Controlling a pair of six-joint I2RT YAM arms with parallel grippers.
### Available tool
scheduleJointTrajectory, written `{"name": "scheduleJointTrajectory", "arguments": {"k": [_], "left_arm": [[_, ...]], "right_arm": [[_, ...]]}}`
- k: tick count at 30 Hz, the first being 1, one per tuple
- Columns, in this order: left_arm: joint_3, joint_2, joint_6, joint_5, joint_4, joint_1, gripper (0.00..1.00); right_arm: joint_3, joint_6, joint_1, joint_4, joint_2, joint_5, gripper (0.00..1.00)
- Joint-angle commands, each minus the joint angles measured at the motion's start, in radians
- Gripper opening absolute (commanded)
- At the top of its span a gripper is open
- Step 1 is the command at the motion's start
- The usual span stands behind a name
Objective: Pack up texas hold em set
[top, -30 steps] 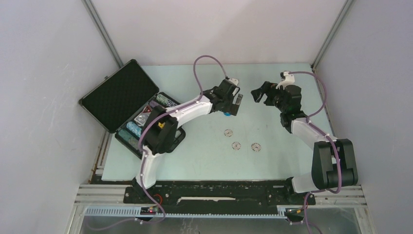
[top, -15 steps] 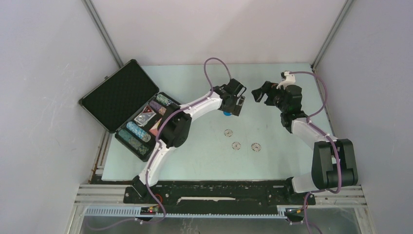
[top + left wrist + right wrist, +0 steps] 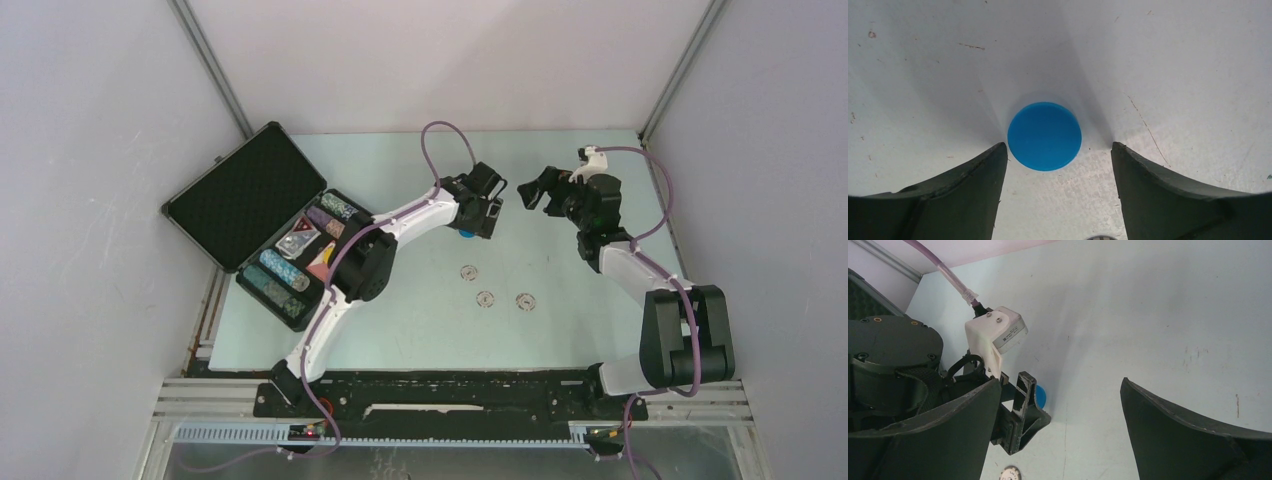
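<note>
The black briefcase [image 3: 243,194] lies open at the left, its foam lid tilted back. Its base holds chip rows [image 3: 277,273], a shiny wrapped deck [image 3: 297,240] and a triangular marker [image 3: 322,262]. A blue disc [image 3: 466,234] lies on the table mid-back. My left gripper [image 3: 480,220] is open right over it. In the left wrist view the blue disc [image 3: 1044,136] lies on the table just ahead of my open gripper [image 3: 1059,149], untouched. Three small round discs [image 3: 486,298] lie loose nearer me. My right gripper [image 3: 531,194] is open and empty, to the right of the left gripper.
The right wrist view shows the left gripper [image 3: 1018,412], the blue disc [image 3: 1042,395] behind it and one small disc [image 3: 1010,473] at the bottom edge. Grey walls enclose the table at the back and on both sides.
My left arm has stretched out and its gripper has come down over the blue disc, uncovering the case's base. The right arm has hardly moved.
</note>
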Motion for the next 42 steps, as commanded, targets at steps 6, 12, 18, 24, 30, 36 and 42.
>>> {"name": "scheduleJointTrajectory", "arguments": {"k": [6, 12, 18, 24, 30, 36, 42], "left_arm": [[0.063, 0.014, -0.014, 0.026, 0.000, 0.010, 0.67], [0.060, 0.005, -0.001, 0.010, -0.003, 0.010, 0.61], [0.058, -0.026, 0.029, -0.014, -0.004, 0.011, 0.55], [-0.003, -0.125, 0.059, -0.039, 0.012, 0.010, 0.55], [-0.040, -0.162, 0.056, -0.026, 0.008, 0.011, 0.56], [-0.079, -0.181, 0.037, -0.012, -0.004, 0.017, 0.62], [-0.110, -0.190, 0.012, 0.007, 0.028, 0.029, 0.82]], "right_arm": [[0.042, 0.020, -0.011, 0.015, -0.004, -0.007, 1.00], [0.042, 0.023, -0.011, 0.016, -0.003, -0.009, 1.00], [0.042, 0.025, -0.010, 0.021, 0.001, -0.012, 1.00], [0.042, 0.027, -0.010, 0.024, 0.002, -0.013, 1.00], [0.042, 0.029, -0.010, 0.025, 0.004, -0.017, 1.00], [0.042, 0.030, -0.012, 0.024, 0.004, -0.018, 1.00], [0.042, 0.031, -0.012, 0.024, 0.002, -0.020, 1.00]]}}
